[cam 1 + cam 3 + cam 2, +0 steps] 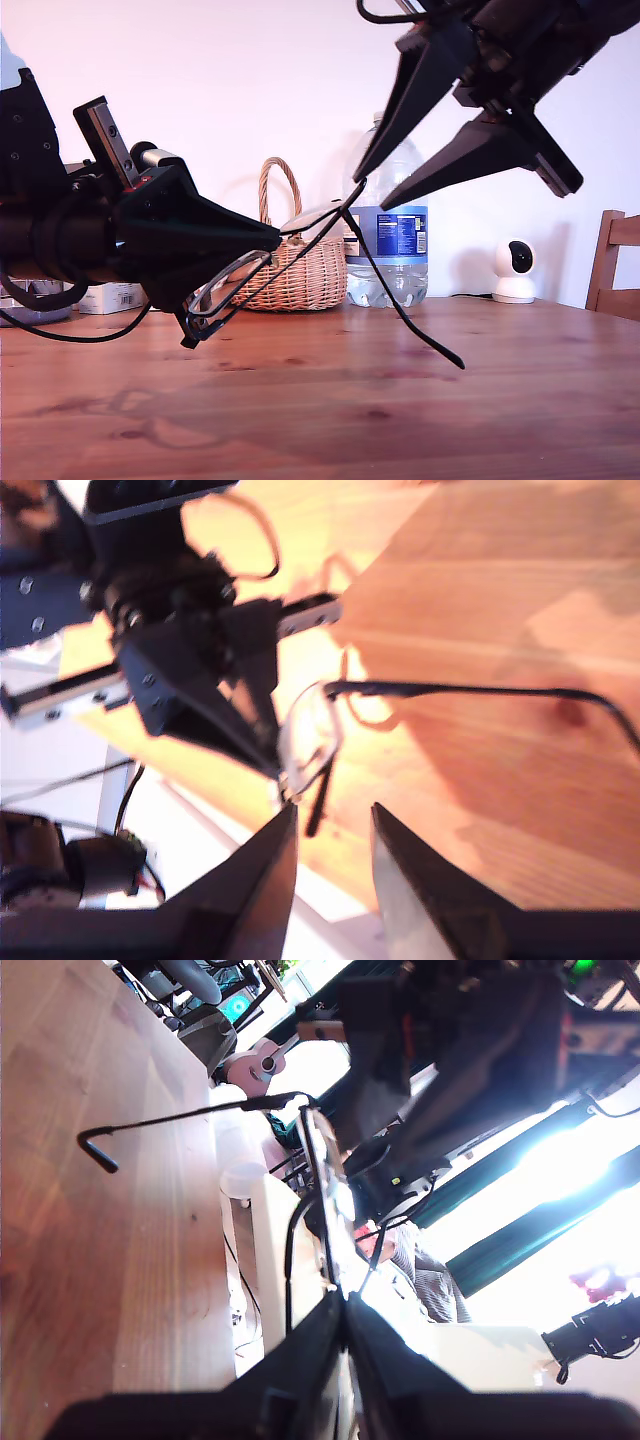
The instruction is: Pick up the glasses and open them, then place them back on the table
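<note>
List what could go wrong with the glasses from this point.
1. My first pincer is shut on the glasses by the frame alone, above the table; a slip would drop them.
2. One arm of the glasses hangs open toward the table, so lowering carelessly could bend it.
3. My second pincer is open near the frame; closing off target could twist it.

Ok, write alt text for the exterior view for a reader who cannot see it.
My first gripper, reaching in from the exterior view's left, holds the glasses above the table, one arm swung out and angled down. My second gripper hangs open just above them from the exterior view's upper right. Behind stand a wicker basket, a water bottle and a small white camera.
</note>
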